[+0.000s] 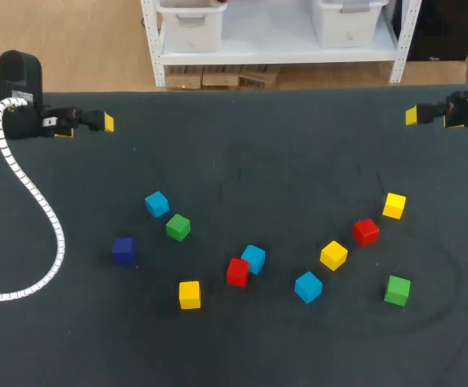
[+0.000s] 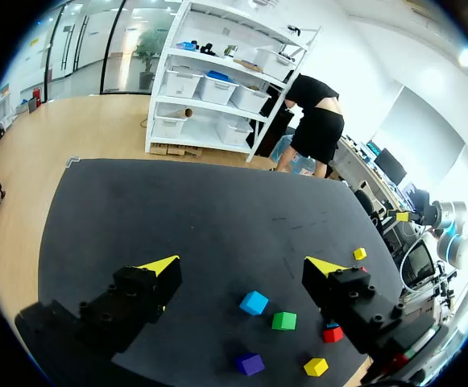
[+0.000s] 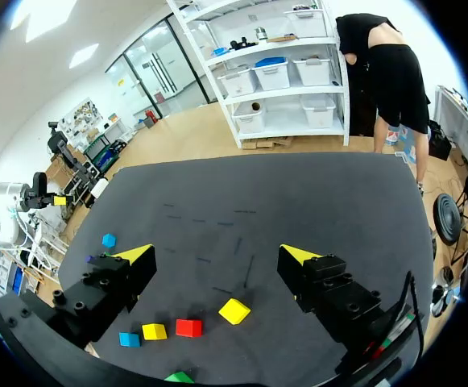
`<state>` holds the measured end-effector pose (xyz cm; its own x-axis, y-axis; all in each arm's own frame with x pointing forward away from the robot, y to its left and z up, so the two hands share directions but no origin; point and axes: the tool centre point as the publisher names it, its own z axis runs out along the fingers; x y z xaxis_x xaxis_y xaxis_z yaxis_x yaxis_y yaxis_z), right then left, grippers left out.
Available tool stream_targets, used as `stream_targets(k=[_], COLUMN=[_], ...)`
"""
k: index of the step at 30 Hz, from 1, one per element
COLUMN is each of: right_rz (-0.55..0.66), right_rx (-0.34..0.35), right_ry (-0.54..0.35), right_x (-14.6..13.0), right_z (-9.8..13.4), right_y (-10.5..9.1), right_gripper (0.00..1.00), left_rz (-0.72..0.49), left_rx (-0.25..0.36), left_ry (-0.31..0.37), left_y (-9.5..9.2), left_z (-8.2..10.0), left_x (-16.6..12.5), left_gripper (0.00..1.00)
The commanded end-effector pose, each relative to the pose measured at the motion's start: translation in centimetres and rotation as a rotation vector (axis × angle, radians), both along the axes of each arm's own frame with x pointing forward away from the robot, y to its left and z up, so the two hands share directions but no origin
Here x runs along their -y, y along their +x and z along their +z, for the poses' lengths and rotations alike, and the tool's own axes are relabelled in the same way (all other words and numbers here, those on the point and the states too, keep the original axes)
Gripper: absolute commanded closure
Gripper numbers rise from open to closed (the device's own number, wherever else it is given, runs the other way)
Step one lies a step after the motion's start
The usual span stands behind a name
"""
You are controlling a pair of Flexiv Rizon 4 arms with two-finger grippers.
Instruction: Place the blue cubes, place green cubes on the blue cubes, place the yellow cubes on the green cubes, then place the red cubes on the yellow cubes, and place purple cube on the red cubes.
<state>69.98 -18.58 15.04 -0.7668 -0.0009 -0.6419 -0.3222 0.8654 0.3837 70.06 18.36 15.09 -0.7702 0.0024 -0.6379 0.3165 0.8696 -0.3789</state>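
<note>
Head view: plain single-coloured cubes (image 1: pixel 308 286), one dark purple cube (image 1: pixel 122 249).

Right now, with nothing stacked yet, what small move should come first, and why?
Probably swing the left arm toward the blue cube nearest it. Nothing is stacked, blue is the base layer, and the arm's jaws stand open and empty, well away from that cube.

Three blue cubes (image 1: pixel 156 204) (image 1: pixel 253 258) (image 1: pixel 308 286), three yellow cubes (image 1: pixel 189 294) (image 1: pixel 333 255) (image 1: pixel 394 205), two green cubes (image 1: pixel 178 227) (image 1: pixel 397 289), two red cubes (image 1: pixel 237 272) (image 1: pixel 366 231) — one purple cube (image 1: pixel 123 249).
</note>
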Motion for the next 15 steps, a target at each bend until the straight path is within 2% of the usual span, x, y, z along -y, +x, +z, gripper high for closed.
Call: stream_targets(k=[1, 11, 14, 15], right_rz=[0.0, 0.02, 0.043, 0.071], right_rx=[0.0, -0.051, -0.072, -0.075], right_ry=[0.001, -0.066, -0.111, -0.15], right_x=[0.0, -0.3, -0.5, -0.9], right_z=[0.0, -1.4, -1.7, -1.8], right_y=[0.0, -0.3, -0.8, -1.2], right_gripper=[0.0, 0.0, 0.0, 0.0], left_rz=[-0.002, -0.002, -0.002, -0.002], left_rx=[0.004, 0.004, 0.004, 0.004], left_ry=[-0.005, -0.005, -0.005, -0.005], left_y=[-0.1, -0.1, -0.1, -0.1], left_z=[-0.1, -0.1, -0.1, -0.1], left_x=[-0.1, -0.1, -0.1, -0.1], left_gripper=[0.0, 0.0, 0.0, 0.0])
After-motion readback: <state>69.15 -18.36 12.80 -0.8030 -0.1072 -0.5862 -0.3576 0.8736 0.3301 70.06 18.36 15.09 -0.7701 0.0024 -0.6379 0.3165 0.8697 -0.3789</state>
